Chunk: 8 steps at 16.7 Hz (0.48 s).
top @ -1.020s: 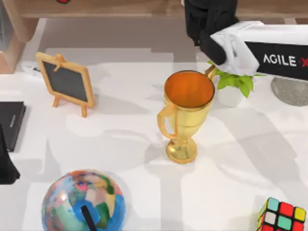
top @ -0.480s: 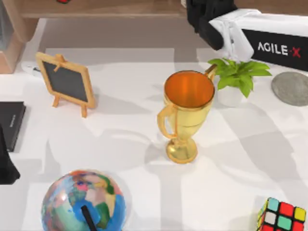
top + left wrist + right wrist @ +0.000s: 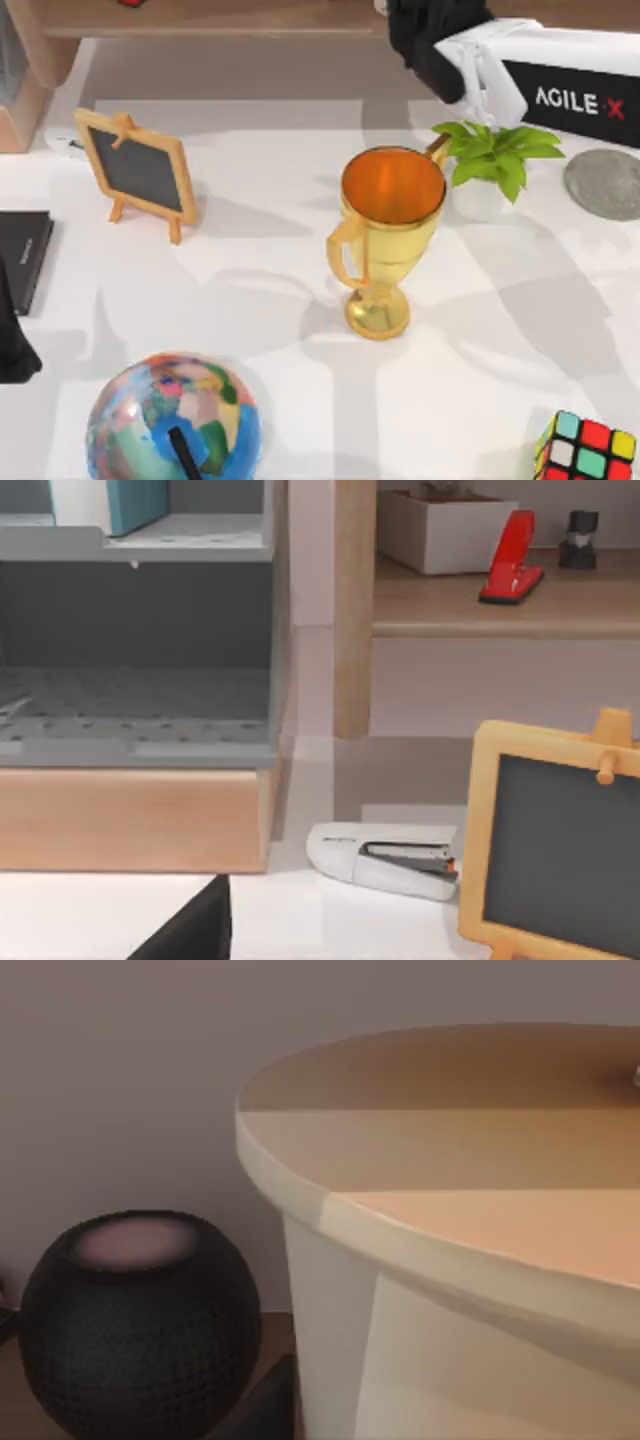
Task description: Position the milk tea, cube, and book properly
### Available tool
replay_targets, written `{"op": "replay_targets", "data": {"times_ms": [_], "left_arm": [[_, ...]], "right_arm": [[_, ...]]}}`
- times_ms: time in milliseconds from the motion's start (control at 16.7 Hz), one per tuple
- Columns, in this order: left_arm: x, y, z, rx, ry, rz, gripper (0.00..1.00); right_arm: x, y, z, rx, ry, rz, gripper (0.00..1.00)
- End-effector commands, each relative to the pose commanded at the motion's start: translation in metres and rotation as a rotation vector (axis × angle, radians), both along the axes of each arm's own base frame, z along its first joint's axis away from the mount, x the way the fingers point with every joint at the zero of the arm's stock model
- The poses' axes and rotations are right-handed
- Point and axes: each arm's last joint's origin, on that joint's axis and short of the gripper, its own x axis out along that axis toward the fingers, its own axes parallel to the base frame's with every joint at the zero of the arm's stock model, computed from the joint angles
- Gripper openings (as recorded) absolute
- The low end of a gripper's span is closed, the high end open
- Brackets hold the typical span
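The milk tea (image 3: 450,1240) fills much of the right wrist view, a pale cream cup with a flat tan top, standing just beside a round dark speaker (image 3: 135,1325); whether the right gripper (image 3: 430,45), up at the far shelf (image 3: 220,18), has hold of it I cannot tell. The book (image 3: 125,502), teal with pale pages, stands in the upper compartment of a grey rack (image 3: 140,640). The cube (image 3: 587,450), black-framed with coloured stickers, sits at the white table's (image 3: 260,330) near right corner. One globe (image 3: 172,420), one gold trophy (image 3: 385,235), one chalkboard (image 3: 137,170), one plant (image 3: 495,165), two staplers (image 3: 385,860). The left arm (image 3: 12,335) rests at the left edge.
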Motion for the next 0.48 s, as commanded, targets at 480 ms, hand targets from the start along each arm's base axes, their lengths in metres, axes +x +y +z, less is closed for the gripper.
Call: {"op": "replay_targets", "data": {"times_ms": [480], "left_arm": [[0.0,0.0,0.0,0.0,0.0,0.0,1.0]], "right_arm": [[0.0,0.0,0.0,0.0,0.0,0.0,0.0]]}}
